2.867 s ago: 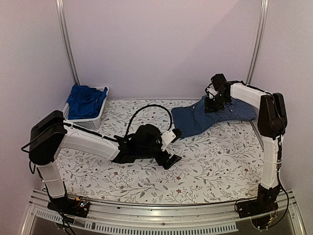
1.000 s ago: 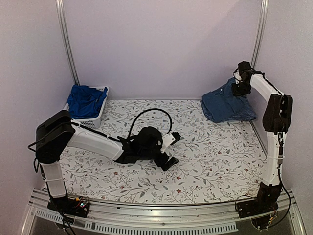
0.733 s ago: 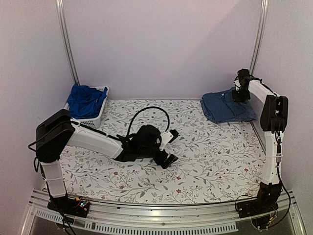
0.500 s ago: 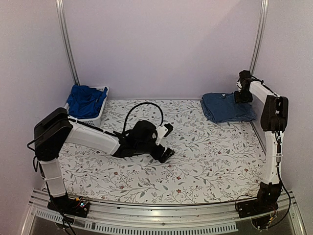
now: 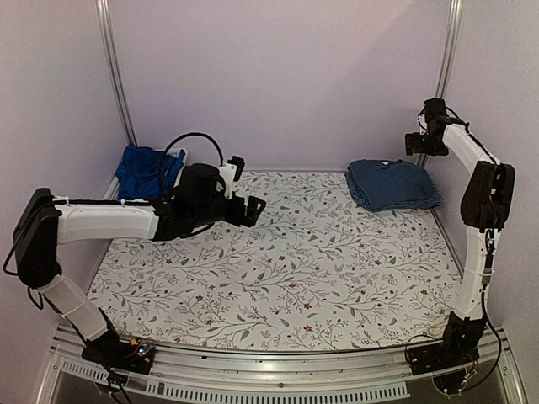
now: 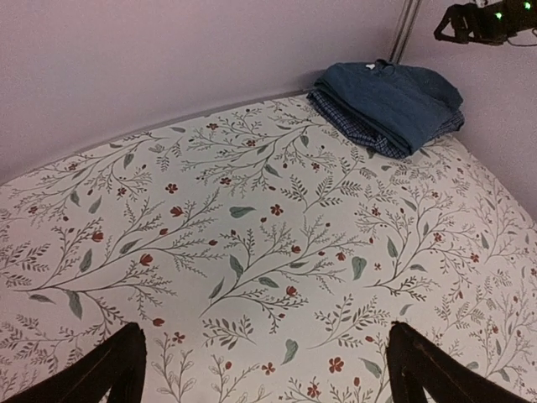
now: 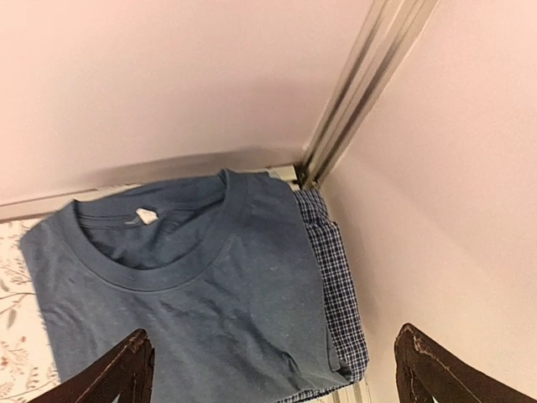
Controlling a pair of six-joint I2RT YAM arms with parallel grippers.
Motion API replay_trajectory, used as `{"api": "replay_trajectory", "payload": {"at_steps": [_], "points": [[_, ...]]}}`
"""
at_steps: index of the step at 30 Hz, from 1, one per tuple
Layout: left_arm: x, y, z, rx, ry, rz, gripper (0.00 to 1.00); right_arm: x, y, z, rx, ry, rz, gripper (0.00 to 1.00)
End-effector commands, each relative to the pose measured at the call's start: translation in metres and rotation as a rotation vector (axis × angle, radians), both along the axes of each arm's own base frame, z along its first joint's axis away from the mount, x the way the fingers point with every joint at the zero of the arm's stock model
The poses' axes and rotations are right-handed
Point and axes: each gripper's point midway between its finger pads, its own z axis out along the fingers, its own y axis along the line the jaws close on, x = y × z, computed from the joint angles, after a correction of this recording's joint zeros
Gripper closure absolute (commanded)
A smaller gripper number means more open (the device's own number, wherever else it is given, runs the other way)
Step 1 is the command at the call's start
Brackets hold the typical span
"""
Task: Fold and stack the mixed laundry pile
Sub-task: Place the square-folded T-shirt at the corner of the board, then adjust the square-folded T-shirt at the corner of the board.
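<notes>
A folded dark navy T-shirt [image 7: 210, 294] lies on a folded blue checked shirt [image 7: 337, 277] in the table's back right corner [image 5: 392, 183]. The stack also shows in the left wrist view [image 6: 390, 101]. My right gripper [image 5: 417, 143] hangs above the stack, open and holding nothing [image 7: 273, 369]. A bright royal-blue garment [image 5: 145, 172] lies crumpled in the white mesh basket [image 5: 178, 155] at the back left. My left gripper [image 5: 246, 185] is open and empty just right of the basket, above bare cloth [image 6: 264, 369].
The floral tablecloth [image 5: 320, 261] covers the table. Metal posts stand in the back corners [image 5: 114, 76] [image 5: 445, 59], with walls close on both sides. My left arm [image 5: 101, 223] stretches along the left side in front of the basket.
My right gripper opened, released the navy T-shirt onto the stack and rose clear of it. My left arm swung from the table's middle to the back left, near the basket.
</notes>
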Motion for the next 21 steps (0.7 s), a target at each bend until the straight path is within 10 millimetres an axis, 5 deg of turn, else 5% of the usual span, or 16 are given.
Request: {"api": "replay_trajectory", "payload": {"at_steps": [1,6,13,21], "points": [[0.011,0.037,0.034,-0.026,-0.007,0.099,0.00,-0.008,0.017,0.041,0.124,-0.099,0.081,0.01],[0.009,0.062,0.062,-0.141,-0.041,0.084,0.00,0.000,0.031,0.017,0.342,-0.092,0.164,0.07],[0.012,0.075,0.044,-0.128,-0.006,0.111,0.00,0.011,0.032,-0.060,0.495,0.012,0.122,0.20],[0.015,0.080,0.032,-0.144,0.014,0.117,0.00,-0.032,-0.009,-0.160,0.554,0.182,-0.078,0.21]]}}
